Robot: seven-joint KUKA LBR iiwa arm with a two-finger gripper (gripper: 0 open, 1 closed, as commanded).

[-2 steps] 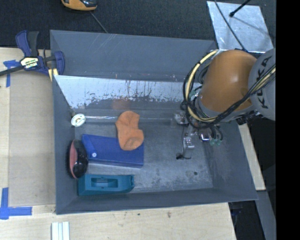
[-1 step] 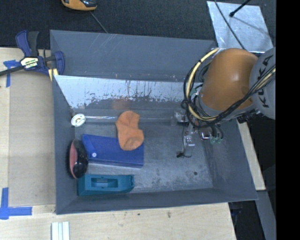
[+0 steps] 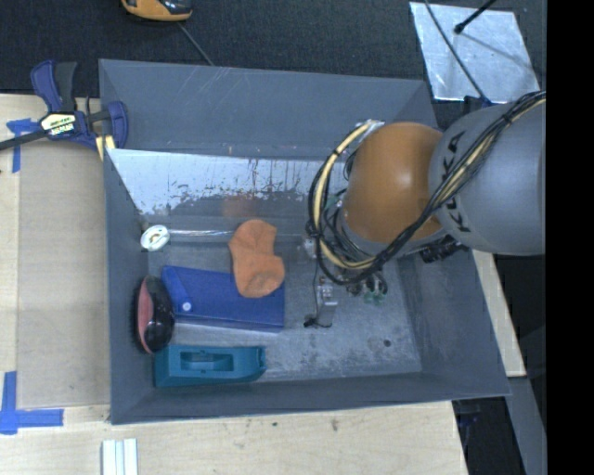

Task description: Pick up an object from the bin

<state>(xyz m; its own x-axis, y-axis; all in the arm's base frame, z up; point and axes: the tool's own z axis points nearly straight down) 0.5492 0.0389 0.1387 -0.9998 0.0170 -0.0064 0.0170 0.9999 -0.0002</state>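
Grey bin [image 3: 269, 111], contents crowded left. Gripper [image 3: 320, 309] is low over bare floor mid-bin; whether it is open or closed, cannot tell. Blue box [image 3: 223, 301] just left, probable target. Orange lump [image 3: 255, 260] rests against its far edge.

Dark carpet-like floor [image 3: 278, 32] along the far side. On it, far left of centre, a yellow and black object [image 3: 158, 7] cut off by the frame edge, with a thin dark cord [image 3: 197, 46] trailing from it toward the near right. Far right, a crinkled silver sheet [image 3: 464, 56] lies on the floor, with thin black rods [image 3: 478, 14] crossing its far corner. Pale wood-toned tabletop [image 3: 56, 278] on the left and near sides. Light even, overhead, with glare on the silver sheet.
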